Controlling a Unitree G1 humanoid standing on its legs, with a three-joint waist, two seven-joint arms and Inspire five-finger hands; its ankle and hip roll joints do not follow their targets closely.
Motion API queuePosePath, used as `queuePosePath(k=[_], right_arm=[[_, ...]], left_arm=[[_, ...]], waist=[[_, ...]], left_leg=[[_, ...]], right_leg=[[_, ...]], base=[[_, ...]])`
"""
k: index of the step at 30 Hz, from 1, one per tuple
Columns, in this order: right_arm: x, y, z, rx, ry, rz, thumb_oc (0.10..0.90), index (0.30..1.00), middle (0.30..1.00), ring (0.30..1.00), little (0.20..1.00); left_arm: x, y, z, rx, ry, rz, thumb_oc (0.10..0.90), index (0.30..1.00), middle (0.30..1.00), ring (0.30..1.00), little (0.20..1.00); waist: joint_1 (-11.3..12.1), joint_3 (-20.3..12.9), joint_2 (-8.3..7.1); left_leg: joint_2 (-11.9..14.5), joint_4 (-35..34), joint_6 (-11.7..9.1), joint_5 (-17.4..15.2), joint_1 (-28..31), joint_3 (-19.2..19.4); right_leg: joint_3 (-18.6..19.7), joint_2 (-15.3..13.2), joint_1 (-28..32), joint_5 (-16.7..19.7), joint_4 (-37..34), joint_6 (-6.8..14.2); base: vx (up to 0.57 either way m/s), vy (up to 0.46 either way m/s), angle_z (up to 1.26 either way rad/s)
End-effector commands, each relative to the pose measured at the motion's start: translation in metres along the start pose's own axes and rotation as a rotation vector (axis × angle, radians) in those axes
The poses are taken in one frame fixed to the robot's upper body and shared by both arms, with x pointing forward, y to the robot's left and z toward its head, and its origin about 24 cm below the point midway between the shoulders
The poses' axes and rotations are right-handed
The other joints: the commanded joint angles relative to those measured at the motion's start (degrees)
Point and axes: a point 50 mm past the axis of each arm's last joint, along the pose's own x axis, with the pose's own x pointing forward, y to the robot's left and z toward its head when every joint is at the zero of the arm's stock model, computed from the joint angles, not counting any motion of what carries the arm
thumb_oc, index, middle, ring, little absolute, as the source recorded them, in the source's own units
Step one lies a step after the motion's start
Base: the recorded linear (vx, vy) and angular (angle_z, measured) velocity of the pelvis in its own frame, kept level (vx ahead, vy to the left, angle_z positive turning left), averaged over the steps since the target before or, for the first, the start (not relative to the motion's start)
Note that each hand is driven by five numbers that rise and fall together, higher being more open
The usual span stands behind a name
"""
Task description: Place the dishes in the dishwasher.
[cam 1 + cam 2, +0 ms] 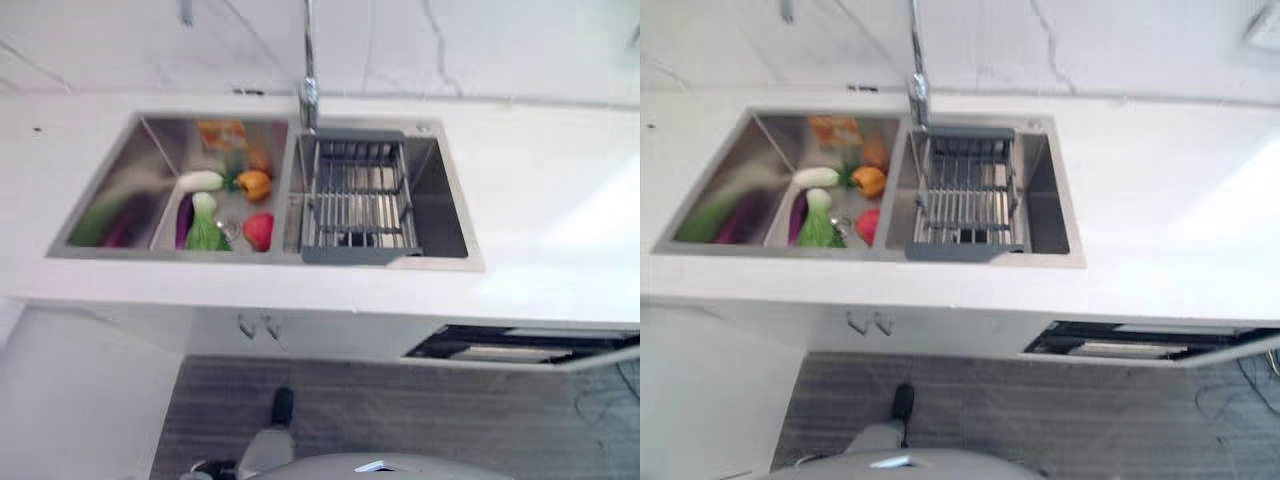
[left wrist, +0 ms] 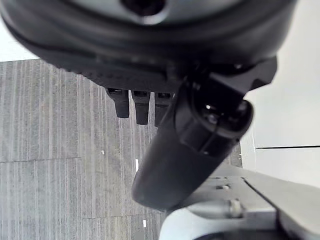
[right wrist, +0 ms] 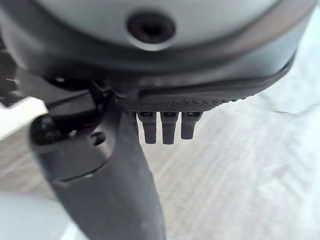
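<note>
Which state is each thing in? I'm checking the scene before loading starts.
Dishwasher: slightly open below the counter.
Drying rack: sits in the sink's right basin; whether it holds dishes, cannot tell.
Vegetables: lying in the left basin.
Faucet: no water visible.
Left hand: open, holding nothing, over the floor.
Right hand: open, holding nothing.

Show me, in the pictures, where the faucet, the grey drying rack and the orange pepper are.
faucet (image 1: 309, 60), left eye view, on its upright pipe.
drying rack (image 1: 357, 195), left eye view, on the bars in its middle.
orange pepper (image 1: 254, 184), left eye view, on its body, in the sink's left basin.
</note>
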Motion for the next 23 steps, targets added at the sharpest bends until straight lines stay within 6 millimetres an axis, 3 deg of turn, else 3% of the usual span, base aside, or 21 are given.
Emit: queuePosePath(k=[1,3,4,5,6,9,11,15,17,23], right_arm=[[-0.001,-0.043,0.065,0.163,-0.183,-0.114,0.8,0.9,0.9,0.9,0.9],[-0.002,-0.047,0.073,0.305,-0.193,-0.117,0.8,0.9,0.9,0.9,0.9],[-0.004,-0.046,0.085,0.4,-0.224,-0.104,0.8,0.9,0.9,0.9,0.9],[-0.004,-0.046,0.085,0.4,-0.224,-0.104,0.8,0.9,0.9,0.9,0.9],[-0.006,-0.045,0.092,0.42,-0.245,-0.091,0.8,0.9,0.9,0.9,0.9],[-0.01,-0.041,0.113,0.413,-0.3,-0.056,0.8,0.9,0.9,0.9,0.9],[-0.011,-0.035,0.118,0.393,-0.311,-0.034,0.8,0.9,0.9,0.9,0.9],[-0.01,-0.017,0.112,0.435,-0.267,0.028,0.8,0.9,0.9,0.9,0.9],[-0.008,-0.007,0.102,0.456,-0.221,0.059,0.8,0.9,0.9,0.9,0.9],[-0.007,-0.005,0.096,0.461,-0.192,0.07,0.8,0.9,0.9,0.9,0.9]], left_arm=[[-0.003,0.003,0.058,-0.083,-0.222,-0.009,0.8,0.9,0.9,0.9,0.9],[-0.003,0.006,0.055,-0.051,-0.216,0.011,0.8,0.9,0.9,0.9,0.9],[-0.002,0.005,0.052,-0.015,-0.202,0.02,0.8,0.9,0.9,0.9,0.9],[-0.002,0.005,0.052,-0.015,-0.202,0.02,0.8,0.9,0.9,0.9,0.9],[-0.002,0.006,0.052,-0.013,-0.201,0.023,0.8,0.9,0.9,0.9,0.9],[-0.002,0.006,0.054,-0.009,-0.194,0.022,0.8,0.9,0.9,0.9,0.9],[-0.002,0.006,0.058,0.01,-0.199,0.018,0.8,0.9,0.9,0.9,0.9],[-0.002,0.001,0.061,0.024,-0.197,0.016,0.8,0.9,0.9,0.9,0.9],[-0.001,-0.008,0.058,0.026,-0.185,-0.004,0.8,0.9,0.9,0.9,0.9],[-0.001,-0.027,0.047,0.053,-0.152,-0.055,0.8,0.9,0.9,0.9,0.9]], waist=[[-0.2,2.6,1.52],[-1.0,2.9,2.77],[-2.2,3.3,4.43],[-2.1,3.2,4.46],[-2.5,3.9,4.63],[-3.1,5.0,4.11],[-3.9,5.2,3.37],[-3.5,3.5,2.5],[-3.5,1.6,2.78],[-4.0,0.1,3.85]], left_leg=[[-2.8,-1.9,2.2,-7.1,6.9,-2.1],[-3.4,-2.3,3.7,-7.4,8.6,-3.4],[-2.1,-2.4,4.2,-7.5,10.2,-4.6],[-2.1,-2.4,4.2,-7.4,10.1,-4.5],[-1.8,-2.1,4.0,-7.4,10.7,-4.8],[-2.2,-1.9,3.5,-8.0,11.7,-6.2],[-2.8,-2.0,3.1,-8.2,12.4,-7.3],[-1.5,-2.5,1.6,-8.5,12.8,-7.3],[0.1,-2.7,0.3,-8.7,12.7,-6.7],[2.4,-2.7,-1.3,-8.4,13.4,-4.8]], right_leg=[[13.6,-0.2,-6.2,15.7,7.1,1.3],[20.2,2.5,-9.7,15.0,12.9,-0.2],[25.4,8.3,-14.3,5.5,15.8,-3.6],[25.4,8.4,-14.5,5.5,15.8,-3.6],[27.4,11.3,-15.7,1.4,13.3,-4.3],[29.9,14.3,-16.3,0.0,1.7,-3.4],[33.9,16.5,-16.9,0.6,-0.7,-2.0],[30.1,14.4,-12.0,-0.2,-5.9,-1.5],[27.2,14.4,-8.7,-1.4,-9.9,-2.1],[25.5,15.7,-6.1,-1.8,-12.6,-3.0]], base=[[0.09,0.281,0.32],[0.12,0.239,0.31],[0.12,0.139,0.34],[0.13,0.072,0.33],[0.07,-0.04,0.38],[0.07,-0.121,0.27],[0.07,-0.116,0.69],[0.06,-0.183,0.84],[0.09,-0.253,0.31],[0.04,-0.166,-0.06]])
